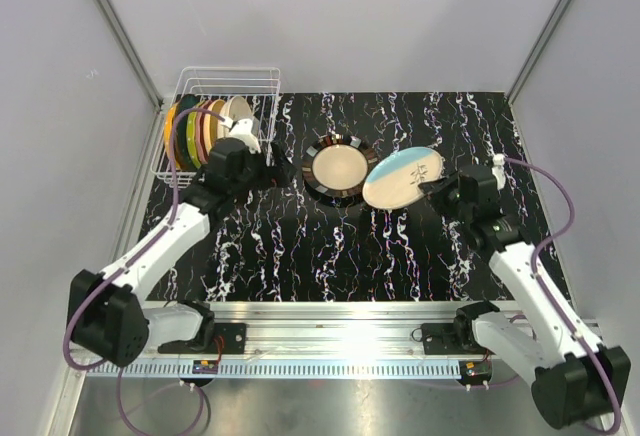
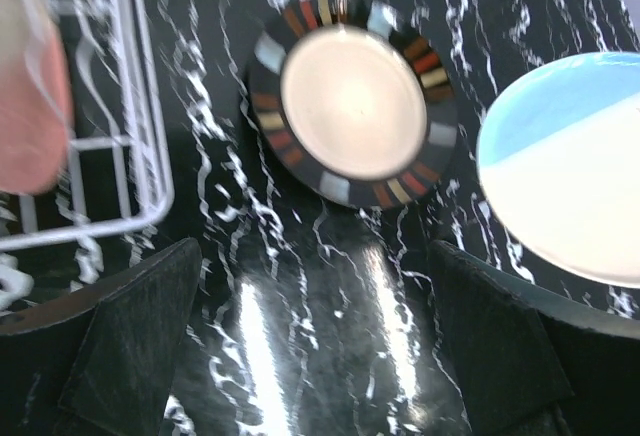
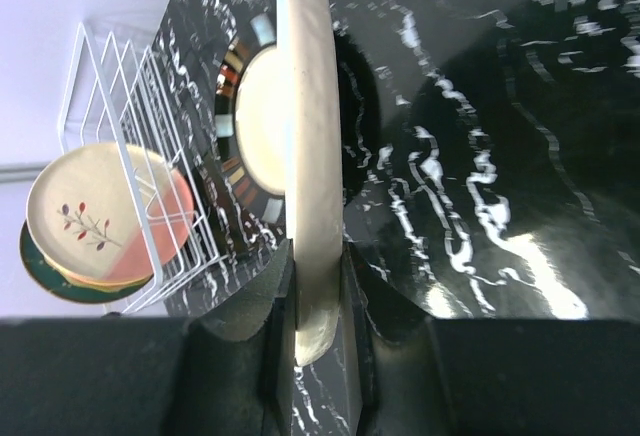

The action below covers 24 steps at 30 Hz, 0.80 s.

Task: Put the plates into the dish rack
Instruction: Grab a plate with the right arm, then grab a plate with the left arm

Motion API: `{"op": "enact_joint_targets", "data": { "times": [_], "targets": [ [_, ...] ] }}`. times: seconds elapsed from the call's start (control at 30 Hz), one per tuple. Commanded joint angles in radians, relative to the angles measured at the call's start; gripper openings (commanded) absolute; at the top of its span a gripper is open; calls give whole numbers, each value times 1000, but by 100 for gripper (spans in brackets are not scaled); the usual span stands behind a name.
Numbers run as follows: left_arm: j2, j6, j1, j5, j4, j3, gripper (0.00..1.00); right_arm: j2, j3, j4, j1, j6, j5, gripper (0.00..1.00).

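The white wire dish rack (image 1: 230, 70) stands at the far left with several plates (image 1: 200, 128) upright in it. A dark-rimmed plate with a cream centre (image 1: 340, 168) lies flat on the black marbled table. My right gripper (image 1: 438, 188) is shut on the right rim of a blue-and-cream plate (image 1: 403, 178), held tilted just right of the dark-rimmed one. The right wrist view shows that plate (image 3: 312, 156) edge-on between the fingers of the right gripper (image 3: 318, 306). My left gripper (image 1: 272, 172) is open and empty beside the rack's near right corner. It (image 2: 320, 356) faces the dark-rimmed plate (image 2: 352, 101).
Rack wires (image 2: 140, 66) stand close on the left of the left gripper. The held plate (image 2: 570, 176) reaches left from the right gripper. A cream-and-pink plate with a sprig (image 3: 100, 216) leans in the rack (image 3: 150, 86). Grey walls enclose the table on three sides.
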<state>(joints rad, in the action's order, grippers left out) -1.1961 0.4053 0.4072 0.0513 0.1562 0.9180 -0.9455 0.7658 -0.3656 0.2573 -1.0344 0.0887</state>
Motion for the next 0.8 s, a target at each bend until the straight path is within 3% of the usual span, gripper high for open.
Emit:
{"op": "enact_joint_targets", "data": {
  "times": [0.0,0.37,0.77],
  "targets": [
    [-69,147,2,84,-50,-27,99,120,6,41,-13,-3,91,0],
    [-232,345,45,197,-153,-94,99,297,-144,-19,-18,-33,146,0],
    [-344,507,70,101,-296,-163,98,361,-295,42,-26,-64,131,0]
  ]
}}
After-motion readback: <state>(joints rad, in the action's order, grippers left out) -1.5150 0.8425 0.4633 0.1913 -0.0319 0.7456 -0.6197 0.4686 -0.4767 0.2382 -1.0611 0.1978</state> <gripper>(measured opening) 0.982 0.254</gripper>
